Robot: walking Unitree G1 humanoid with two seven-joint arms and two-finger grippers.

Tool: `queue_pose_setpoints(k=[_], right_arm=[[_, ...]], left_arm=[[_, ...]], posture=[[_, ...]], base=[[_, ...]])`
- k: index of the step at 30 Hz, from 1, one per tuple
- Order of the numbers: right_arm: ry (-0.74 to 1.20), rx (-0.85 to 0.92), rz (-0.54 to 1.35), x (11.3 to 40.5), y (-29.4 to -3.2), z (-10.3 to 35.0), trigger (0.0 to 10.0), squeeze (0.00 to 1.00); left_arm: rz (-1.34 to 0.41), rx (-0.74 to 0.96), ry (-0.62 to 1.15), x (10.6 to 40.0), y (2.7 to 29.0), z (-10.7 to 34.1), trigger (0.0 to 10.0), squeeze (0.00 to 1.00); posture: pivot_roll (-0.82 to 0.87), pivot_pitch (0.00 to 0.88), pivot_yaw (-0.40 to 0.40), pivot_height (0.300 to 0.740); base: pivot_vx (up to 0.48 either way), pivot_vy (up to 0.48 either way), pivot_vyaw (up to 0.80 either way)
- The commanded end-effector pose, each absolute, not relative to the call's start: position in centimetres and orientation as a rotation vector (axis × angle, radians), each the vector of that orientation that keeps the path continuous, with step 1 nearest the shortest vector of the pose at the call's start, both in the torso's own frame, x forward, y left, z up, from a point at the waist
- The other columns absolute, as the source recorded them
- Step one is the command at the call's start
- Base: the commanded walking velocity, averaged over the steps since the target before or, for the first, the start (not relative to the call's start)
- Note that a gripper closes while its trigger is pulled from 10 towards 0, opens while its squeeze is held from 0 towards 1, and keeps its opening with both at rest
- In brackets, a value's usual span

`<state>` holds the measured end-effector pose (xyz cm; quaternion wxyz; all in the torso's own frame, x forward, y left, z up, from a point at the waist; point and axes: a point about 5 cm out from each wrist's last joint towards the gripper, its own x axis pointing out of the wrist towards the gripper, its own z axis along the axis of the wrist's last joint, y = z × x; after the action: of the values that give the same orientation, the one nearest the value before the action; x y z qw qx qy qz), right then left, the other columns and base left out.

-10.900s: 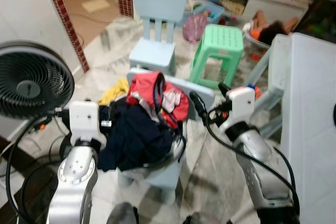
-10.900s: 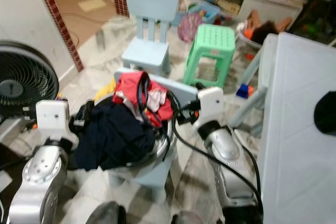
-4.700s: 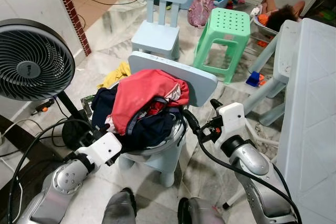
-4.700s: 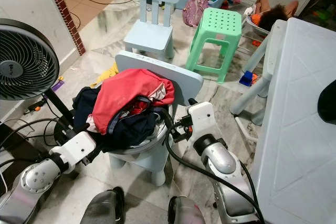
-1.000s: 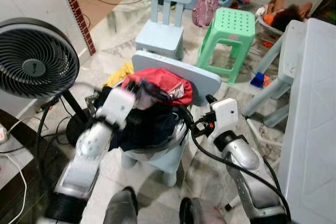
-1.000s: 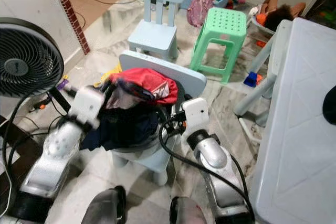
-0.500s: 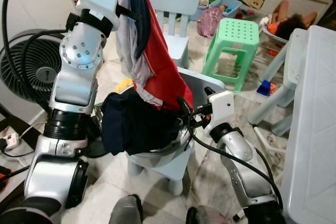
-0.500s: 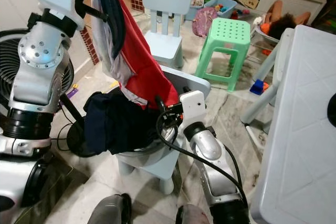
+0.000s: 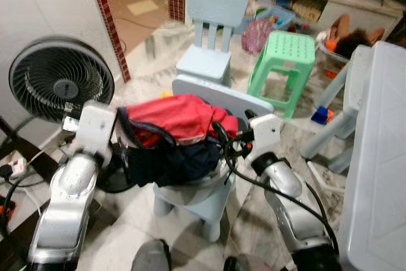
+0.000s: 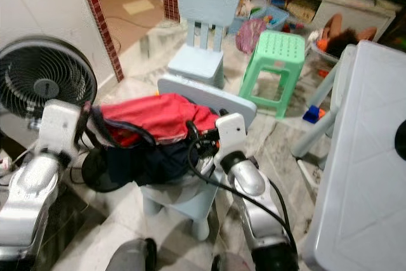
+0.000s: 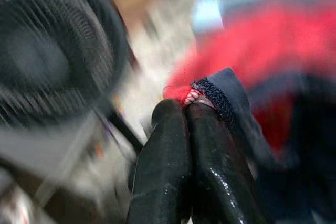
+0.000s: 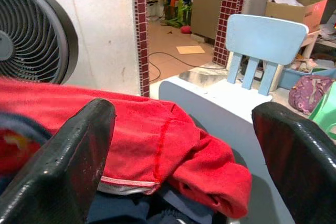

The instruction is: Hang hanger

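The left gripper point(image 11: 185, 109) has its jaws pressed together on the dark hem of the red garment point(image 9: 181, 117), at 9 o'clock of the clothes pile point(image 9: 171, 157) on the pale blue chair point(image 9: 209, 191). At 3 o'clock of the pile the right gripper point(image 12: 181, 145) holds its jaws wide, with the red cloth between them but not touched. I cannot make out a hanger; I judge it is buried in the pile. The garment lies stretched from 9 to 3 o'clock, so the left arm is nearer.
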<state>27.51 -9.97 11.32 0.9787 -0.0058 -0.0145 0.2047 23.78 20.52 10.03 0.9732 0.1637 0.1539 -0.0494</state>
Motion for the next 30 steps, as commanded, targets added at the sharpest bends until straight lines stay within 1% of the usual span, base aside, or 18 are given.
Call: queue_pose_setpoints(k=[1, 4, 5, 6, 7, 8, 9, 10, 11, 12, 13, 14, 17, 29, 30], right_arm=[[-0.022, -0.014, 0.412, 27.5, -10.0, 11.1, 10.0, 0.00], [-0.014, -0.017, 0.408, 27.2, -10.1, 10.9, 10.0, 0.00], [-0.013, -0.018, 0.406, 27.1, -10.2, 10.9, 10.0, 0.00], [-0.012, -0.020, 0.403, 27.1, -10.3, 10.9, 10.0, 0.00], [-0.010, -0.023, 0.398, 27.1, -10.4, 10.9, 10.0, 0.00], [-0.009, -0.025, 0.396, 27.1, -10.5, 10.9, 10.0, 0.00], [-0.009, -0.025, 0.395, 27.1, -10.6, 10.9, 10.0, 0.00], [-0.009, -0.026, 0.394, 27.1, -10.6, 10.9, 10.0, 0.00], [-0.008, -0.026, 0.394, 27.1, -10.6, 10.9, 10.0, 0.00], [-0.008, -0.028, 0.392, 27.0, -10.6, 10.9, 10.0, 0.00], [-0.007, -0.028, 0.392, 27.0, -10.6, 10.9, 10.0, 0.00], [-0.006, -0.028, 0.391, 27.0, -10.6, 10.9, 10.0, 0.00], [-0.003, -0.029, 0.393, 27.0, -10.5, 10.9, 10.0, 0.00], [0.002, -0.032, 0.399, 27.0, -10.4, 10.9, 10.0, 0.00], [0.001, -0.033, 0.398, 27.1, -10.5, 10.9, 10.0, 0.00]], left_arm=[[-0.145, 0.327, 0.357, 23.5, 20.1, 9.6, 0.0, 0.00], [-0.214, 0.342, 0.433, 22.4, 19.6, 8.3, 0.0, 0.00], [-0.235, 0.340, 0.444, 22.3, 19.3, 8.1, 0.2, 0.00], [-0.253, 0.349, 0.453, 22.3, 19.1, 7.9, 2.4, 0.00], [-0.275, 0.364, 0.460, 22.3, 18.8, 7.9, 4.4, 0.00], [-0.312, 0.370, 0.467, 22.3, 18.3, 7.9, 4.9, 0.00], [-0.322, 0.370, 0.469, 22.2, 18.2, 7.8, 4.9, 0.00], [-0.327, 0.384, 0.470, 22.2, 18.2, 7.9, 10.0, 0.00], [-0.327, 0.394, 0.470, 22.2, 18.1, 7.9, 10.0, 0.00], [-0.375, 0.408, 0.474, 21.9, 17.8, 7.8, 10.0, 0.00], [-0.383, 0.414, 0.475, 21.8, 17.8, 7.8, 10.0, 0.55], [-0.382, 0.421, 0.479, 21.7, 17.9, 7.7, 10.0, 1.00], [-0.427, 0.455, 0.484, 21.2, 17.9, 7.7, 10.0, 1.00], [-0.499, 0.573, 0.468, 20.7, 18.5, 7.7, 10.0, 1.00], [-0.538, 0.639, 0.458, 20.3, 18.7, 7.8, 10.0, 1.00]], posture=[[0.13, 0.086, -0.018, 0.740], [0.12, 0.092, -0.016, 0.740], [0.12, 0.094, -0.016, 0.740], [0.12, 0.094, -0.016, 0.740], [0.12, 0.099, -0.016, 0.740], [0.11, 0.101, -0.016, 0.740], [0.11, 0.101, -0.016, 0.740], [0.11, 0.102, -0.016, 0.740], [0.11, 0.102, -0.016, 0.740], [0.11, 0.106, -0.015, 0.740], [0.11, 0.106, -0.015, 0.740], [0.11, 0.106, -0.015, 0.740], [0.11, 0.110, -0.017, 0.740], [0.11, 0.112, -0.020, 0.740], [0.11, 0.112, -0.020, 0.740]], base=[[0.000, 0.000, 0.00], [0.000, 0.000, 0.00], [0.000, 0.000, 0.00], [0.000, 0.000, 0.00], [0.000, 0.000, 0.00], [0.000, 0.000, 0.00], [0.000, 0.000, 0.00], [0.000, 0.000, 0.00], [0.000, 0.000, 0.00], [0.000, 0.000, 0.00], [0.000, 0.000, 0.00], [0.000, 0.000, 0.00], [0.000, 0.000, 0.00], [0.000, 0.000, 0.00], [0.000, 0.000, 0.00]])
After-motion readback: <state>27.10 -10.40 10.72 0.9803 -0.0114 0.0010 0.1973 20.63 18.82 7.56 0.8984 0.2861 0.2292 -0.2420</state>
